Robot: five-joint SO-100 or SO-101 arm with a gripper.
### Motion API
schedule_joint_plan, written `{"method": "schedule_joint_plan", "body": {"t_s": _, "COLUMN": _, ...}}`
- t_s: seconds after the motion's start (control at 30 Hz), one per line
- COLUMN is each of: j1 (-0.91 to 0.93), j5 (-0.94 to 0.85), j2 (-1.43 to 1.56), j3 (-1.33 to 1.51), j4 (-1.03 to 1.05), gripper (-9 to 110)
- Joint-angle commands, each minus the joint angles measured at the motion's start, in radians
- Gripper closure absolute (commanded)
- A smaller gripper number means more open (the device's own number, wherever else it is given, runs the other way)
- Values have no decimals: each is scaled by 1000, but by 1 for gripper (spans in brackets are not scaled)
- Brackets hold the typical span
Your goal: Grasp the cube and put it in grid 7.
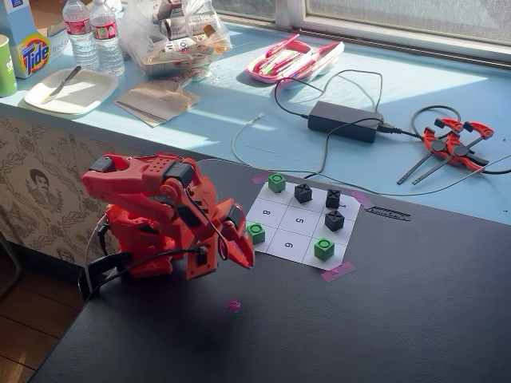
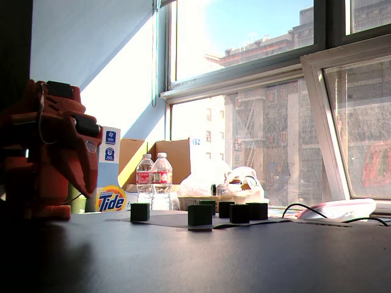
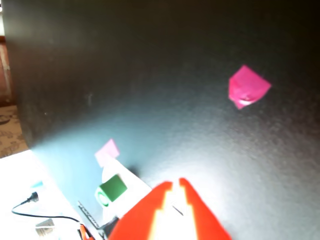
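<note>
In a fixed view the gripper (image 1: 239, 249) hangs pressed together and empty, left of the grid (image 1: 299, 221). A green cube (image 1: 255, 233) sits in the grid's near-left cell beside cell 8. Two more green and three black cubes (image 1: 334, 220) fill other cells.

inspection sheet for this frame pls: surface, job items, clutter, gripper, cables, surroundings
Surface: dark matte table; white paper grid sheet held by pink tape tabs; small pink tape mark on the bare top.
Job's things: three green cubes and three black cubes on the grid.
Clutter: nothing seen on the table beyond these.
Gripper: red two-finger gripper is off the sheet, holds nothing, jaws nearly together in the wrist view.
Cables: black power brick with leads on the blue ledge; arm cable at the base.
Surroundings: water bottles, Tide box, plate, red clamps, window.
</note>
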Motion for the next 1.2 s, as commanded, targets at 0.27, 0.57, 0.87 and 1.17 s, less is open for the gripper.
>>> {"method": "schedule_joint_plan", "body": {"t_s": 0.27, "j1": -40, "j5": -3, "j2": 66, "j3": 130, "j4": -34, "gripper": 101}}
{"method": "schedule_joint_plan", "body": {"t_s": 0.57, "j1": -37, "j5": 0, "j2": 66, "j3": 163, "j4": -55, "gripper": 101}}
{"method": "schedule_joint_plan", "body": {"t_s": 0.87, "j1": -32, "j5": 6, "j2": 66, "j3": 163, "j4": -55, "gripper": 101}}
{"method": "schedule_joint_plan", "body": {"t_s": 1.17, "j1": -32, "j5": 6, "j2": 66, "j3": 163, "j4": -55, "gripper": 101}}
